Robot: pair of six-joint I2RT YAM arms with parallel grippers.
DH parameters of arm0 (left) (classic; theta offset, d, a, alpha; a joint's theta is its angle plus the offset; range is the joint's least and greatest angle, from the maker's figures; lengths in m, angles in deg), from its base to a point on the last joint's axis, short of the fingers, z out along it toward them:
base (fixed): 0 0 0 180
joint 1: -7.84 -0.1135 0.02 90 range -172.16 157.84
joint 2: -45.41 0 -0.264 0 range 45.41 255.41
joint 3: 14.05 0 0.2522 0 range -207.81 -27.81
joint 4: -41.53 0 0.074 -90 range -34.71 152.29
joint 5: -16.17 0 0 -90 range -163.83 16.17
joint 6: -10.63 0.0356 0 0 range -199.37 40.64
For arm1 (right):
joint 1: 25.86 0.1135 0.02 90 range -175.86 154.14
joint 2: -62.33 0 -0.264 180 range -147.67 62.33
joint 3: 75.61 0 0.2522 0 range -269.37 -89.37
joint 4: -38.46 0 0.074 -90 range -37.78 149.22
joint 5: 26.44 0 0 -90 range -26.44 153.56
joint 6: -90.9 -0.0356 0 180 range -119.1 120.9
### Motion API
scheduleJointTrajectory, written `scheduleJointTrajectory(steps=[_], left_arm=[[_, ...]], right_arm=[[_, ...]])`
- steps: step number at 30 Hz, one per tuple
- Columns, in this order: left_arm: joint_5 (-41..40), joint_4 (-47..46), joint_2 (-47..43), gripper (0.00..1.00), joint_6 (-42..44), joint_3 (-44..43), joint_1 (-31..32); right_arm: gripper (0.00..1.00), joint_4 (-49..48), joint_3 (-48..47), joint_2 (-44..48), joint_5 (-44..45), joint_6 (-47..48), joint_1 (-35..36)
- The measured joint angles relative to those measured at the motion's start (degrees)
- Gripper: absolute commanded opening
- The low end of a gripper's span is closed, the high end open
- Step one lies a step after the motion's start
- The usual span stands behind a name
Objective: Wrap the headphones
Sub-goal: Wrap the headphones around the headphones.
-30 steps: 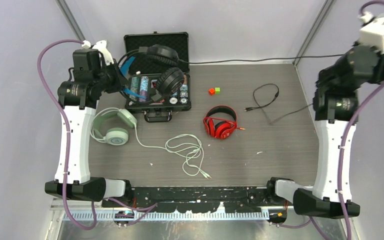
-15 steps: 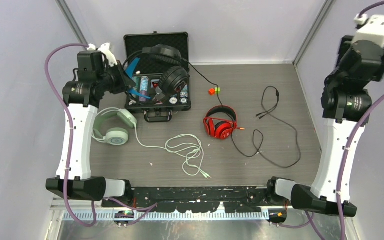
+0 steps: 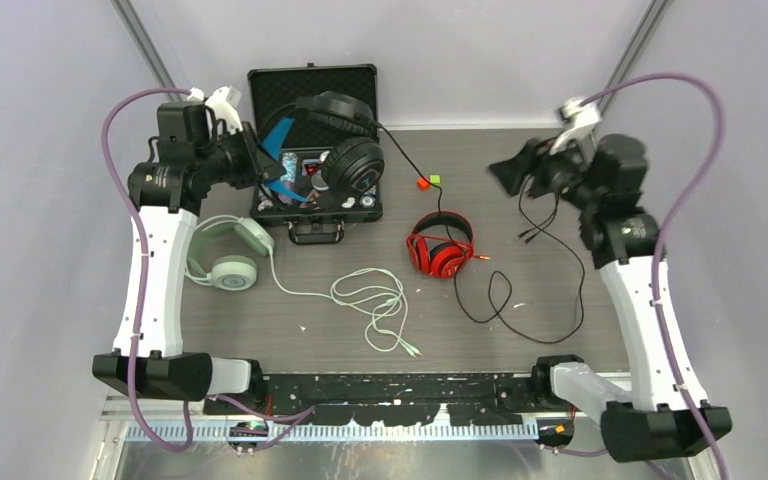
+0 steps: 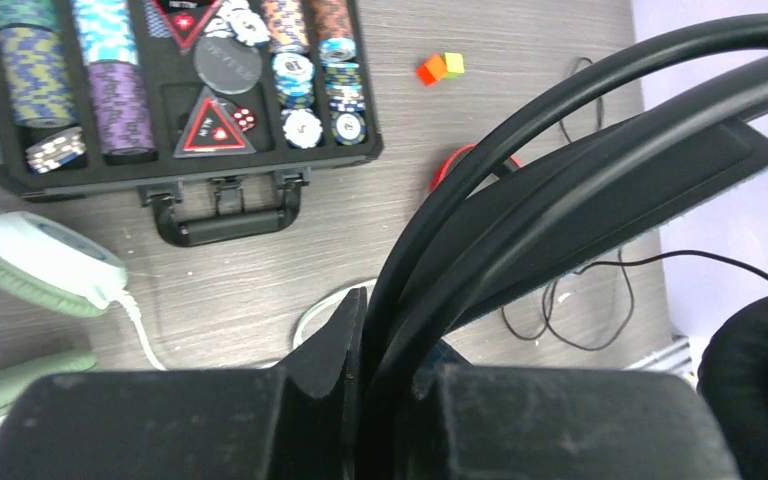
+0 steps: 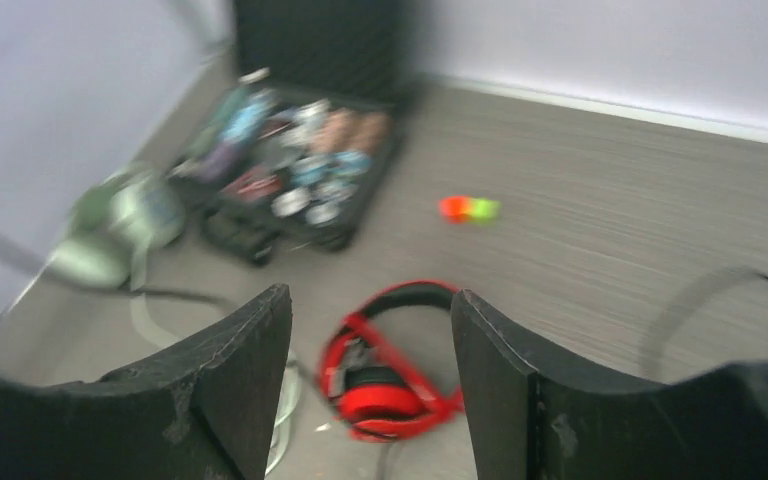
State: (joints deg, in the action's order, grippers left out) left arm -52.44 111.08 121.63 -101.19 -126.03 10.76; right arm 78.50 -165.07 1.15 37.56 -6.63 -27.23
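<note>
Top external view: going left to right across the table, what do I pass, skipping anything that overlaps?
In order: mint-green headphones → poker chip case → red headphones → right end effector.

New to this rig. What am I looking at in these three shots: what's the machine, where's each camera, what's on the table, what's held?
Two robot arms are bolted at the near edge of a table, each ending in a two-finger gripper. The wide picture comes from a fixed camera above and behind them. The other two come from a camera on each wrist, so that arm's own fingers fill the foreground.

On the table are an open case of poker chips, mint-green headphones, red headphones, two small cubes and a loose black cable.

The left gripper is shut on the headband of the black headphones, which show over the case in the wide picture. The right gripper is open and empty; its view is blurred.
</note>
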Motion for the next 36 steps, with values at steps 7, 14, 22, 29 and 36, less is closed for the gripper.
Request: scheduleJointTrajectory(steps=[7,14,22,29,36], left_arm=[[6.23,-1.33,-1.18,0.00,-0.57,0.63,0.02],[11.89,-2.38,-3.19,0.00,-2.08,1.95,0.11],[17.09,-4.35,-5.14,0.00,-4.28,2.16,0.13],[20.24,-7.50,-5.35,0.00,-6.88,2.99,0.15],[22.95,-10.67,-5.35,0.00,-9.57,3.76,0.17]], right_arm=[[0.69,-13.09,14.95,6.23,-10.05,-0.20,18.80],[0.70,-24.26,23.87,7.17,-10.69,-0.11,24.50],[0.55,-27.74,30.58,7.74,-7.45,1.31,27.45],[0.49,-34.34,37.92,11.80,-6.03,-2.45,29.09],[0.28,-36.76,42.53,12.22,-4.35,-5.01,30.73]])
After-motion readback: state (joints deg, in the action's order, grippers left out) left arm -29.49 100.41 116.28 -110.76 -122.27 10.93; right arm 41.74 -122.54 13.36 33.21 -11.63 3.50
